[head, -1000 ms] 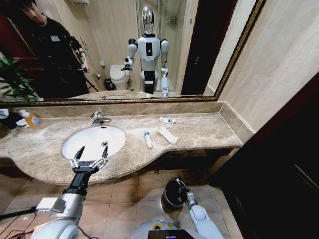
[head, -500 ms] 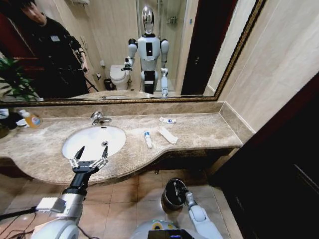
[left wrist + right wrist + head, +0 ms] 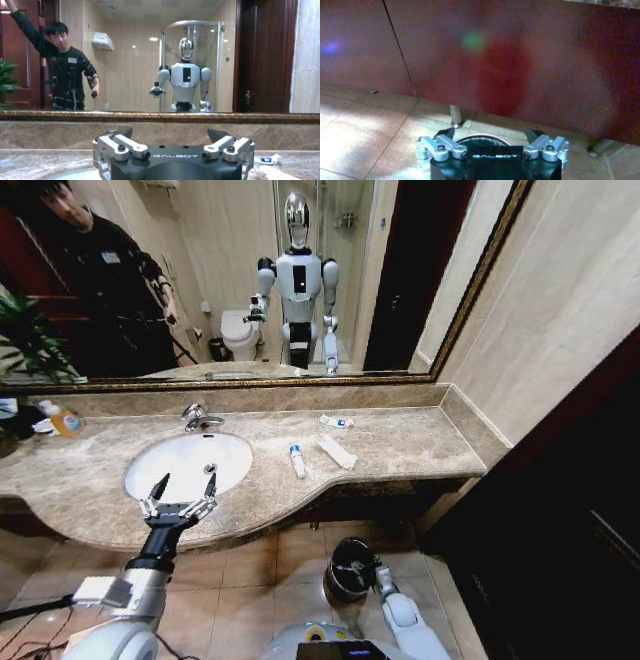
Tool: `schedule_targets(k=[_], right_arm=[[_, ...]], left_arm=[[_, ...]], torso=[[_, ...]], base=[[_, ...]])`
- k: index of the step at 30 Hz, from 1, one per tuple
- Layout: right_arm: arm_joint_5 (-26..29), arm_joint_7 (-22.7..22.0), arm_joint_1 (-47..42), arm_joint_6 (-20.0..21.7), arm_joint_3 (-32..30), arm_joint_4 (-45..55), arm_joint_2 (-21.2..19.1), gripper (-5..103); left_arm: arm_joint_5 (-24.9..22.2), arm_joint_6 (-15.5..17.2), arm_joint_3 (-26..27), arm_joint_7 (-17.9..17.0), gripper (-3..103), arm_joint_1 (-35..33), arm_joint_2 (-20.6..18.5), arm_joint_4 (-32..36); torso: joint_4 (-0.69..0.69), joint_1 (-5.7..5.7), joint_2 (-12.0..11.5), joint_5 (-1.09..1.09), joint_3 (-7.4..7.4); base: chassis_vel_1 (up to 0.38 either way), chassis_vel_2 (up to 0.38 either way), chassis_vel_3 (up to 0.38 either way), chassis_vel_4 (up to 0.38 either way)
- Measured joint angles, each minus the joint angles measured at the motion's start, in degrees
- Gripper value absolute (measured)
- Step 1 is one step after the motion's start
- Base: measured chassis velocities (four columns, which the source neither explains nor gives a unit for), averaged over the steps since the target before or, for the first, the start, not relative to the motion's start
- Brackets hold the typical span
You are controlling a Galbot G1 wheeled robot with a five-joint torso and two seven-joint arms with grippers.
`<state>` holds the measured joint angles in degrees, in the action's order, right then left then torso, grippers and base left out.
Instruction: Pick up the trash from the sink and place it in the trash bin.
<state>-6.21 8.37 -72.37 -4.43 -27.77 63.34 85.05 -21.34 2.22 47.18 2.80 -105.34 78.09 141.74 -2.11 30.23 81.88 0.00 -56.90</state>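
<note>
over the sink (image 3: 190,463) at 8 o'clock, our left gripper (image 3: 183,489) hangs spread wide, empty. our right gripper (image 3: 492,139), also open, sits above the trash bin (image 3: 349,568). trash (image 3: 297,461) lies on the counter (image 3: 400,445) at 1 o'clock; we risk nudging it away.

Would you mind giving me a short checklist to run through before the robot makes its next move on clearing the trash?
1. Left gripper open and free: ok, fingers spread, nothing between them, at the near rim of the sink.
2. Trash within view: ok, a tube with blue mark, a long white tube and a flat packet lie on the marble counter, not in the basin.
3. Basin clear of trash: ok in the visible part.
4. Right gripper over the trash bin: ok, low beside the cabinet.
5. Right gripper empty: ok, fingers open with nothing between them.
</note>
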Motion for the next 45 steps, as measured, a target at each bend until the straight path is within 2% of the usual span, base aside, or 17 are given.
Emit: schedule_targets(k=[1,3,4,13,20,25,32,35,36,38,39,43,45], right_arm=[[0.0,-0.1,-0.1,0.0,0.0,0.2,0.0,96],[0.0,-0.1,-0.2,0.1,0.0,0.5,0.0,96],[0.0,-0.1,-0.6,0.6,0.0,1.4,-0.2,100],[2.0,-1.1,-3.8,1.7,0.0,6.4,-0.6,100],[7.9,-2.1,-9.2,6.3,0.0,20.1,-2.3,100],[11.6,-4.1,-12.2,5.3,0.2,29.5,-3.5,100],[15.5,-3.8,-15.7,6.9,0.0,42.1,-4.2,100],[17.2,-4.0,-15.9,9.6,1.0,49.8,-5.5,100],[17.2,-4.0,-15.9,9.6,1.0,49.8,-5.5,100],[18.1,-4.4,-14.2,12.2,2.0,52.9,-7.0,100],[18.1,-4.4,-14.2,12.2,2.0,52.9,-7.0,100],[21.7,-5.7,-6.9,18.9,4.5,54.3,-11.2,100],[22.3,-5.9,-5.2,19.8,5.0,53.8,-12.0,100]], left_arm=[[0.0,0.0,0.0,0.0,100,0.0,0.0,0.0],[0.0,0.0,0.0,0.0,100,0.0,0.0,0.0],[0.0,0.0,0.0,0.0,100,0.0,0.0,0.0],[0.0,0.0,0.0,0.0,100,0.0,0.0,0.0],[0.0,0.0,0.0,0.0,100,0.0,0.0,0.0],[0.0,0.0,0.0,0.0,100,0.0,0.0,0.0],[0.0,0.0,0.0,0.0,100,0.0,0.0,0.0],[0.0,0.0,0.0,0.0,100,0.0,0.0,0.0],[0.0,0.0,0.0,0.0,100,0.0,0.0,0.0],[0.0,0.0,0.0,0.0,100,0.0,0.0,0.0],[0.0,0.0,0.0,0.0,100,0.0,0.0,0.0],[0.0,0.0,0.0,0.0,100,0.0,0.0,0.0],[0.0,0.0,0.0,0.0,100,0.0,0.0,0.0]], torso=[[0.00,0.00,0.0,0.00,0.00],[0.00,0.00,0.0,0.00,0.00],[0.00,0.00,0.0,0.00,0.00],[0.00,0.00,0.0,0.01,0.00],[0.00,0.00,0.0,0.00,0.00],[0.00,0.00,0.0,0.00,0.00],[0.00,0.00,0.0,0.00,0.00],[0.00,-0.01,0.0,-0.01,0.00],[0.00,-0.01,0.0,-0.01,0.00],[0.01,0.00,0.0,-0.01,0.00],[0.01,0.00,0.0,-0.01,0.00],[0.00,0.00,0.0,0.00,0.00],[-0.01,0.00,0.0,0.00,0.00]], base=[[0.000,0.000,0.000,0.000],[0.000,0.000,0.000,0.000],[0.000,0.000,0.000,0.000],[0.000,0.000,0.000,0.000],[0.000,0.000,0.000,0.000],[0.000,0.000,0.000,0.000],[0.000,0.000,0.000,0.000],[0.000,0.000,0.000,0.000],[0.000,0.000,0.000,0.000],[0.000,0.000,0.000,0.000],[0.000,0.000,0.000,0.000],[0.000,0.000,0.000,0.000],[0.000,0.000,0.000,0.000]])
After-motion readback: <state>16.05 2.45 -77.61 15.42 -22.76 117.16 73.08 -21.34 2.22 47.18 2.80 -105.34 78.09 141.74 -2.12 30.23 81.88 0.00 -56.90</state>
